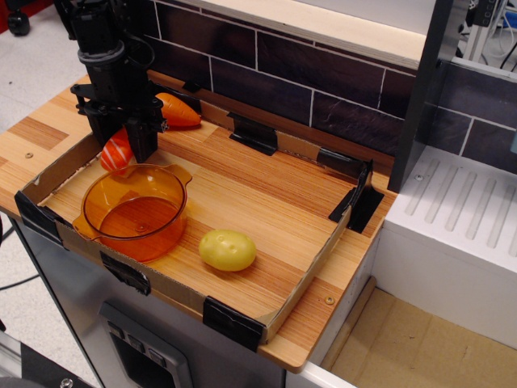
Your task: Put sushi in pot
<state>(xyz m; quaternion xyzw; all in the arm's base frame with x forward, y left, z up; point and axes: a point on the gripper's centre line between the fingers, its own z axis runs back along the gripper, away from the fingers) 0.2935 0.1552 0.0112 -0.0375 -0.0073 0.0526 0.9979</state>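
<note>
The sushi (115, 153), orange-red with white stripes, lies on the tray floor at the back left, just behind the pot. The translucent orange pot (133, 208) stands empty at the tray's front left, with its two flat handles showing. My black gripper (123, 144) has come straight down over the sushi, one finger on each side of it, and the fingers are closed against its sides. The fingers hide the upper part of the sushi. The gripper is a little behind the pot's far rim.
An orange carrot (178, 111) lies at the tray's back wall, right of the gripper. A yellow potato (228, 249) sits right of the pot. The low cardboard tray wall (307, 275) with black clips rings the wooden floor. A dark tiled wall stands behind.
</note>
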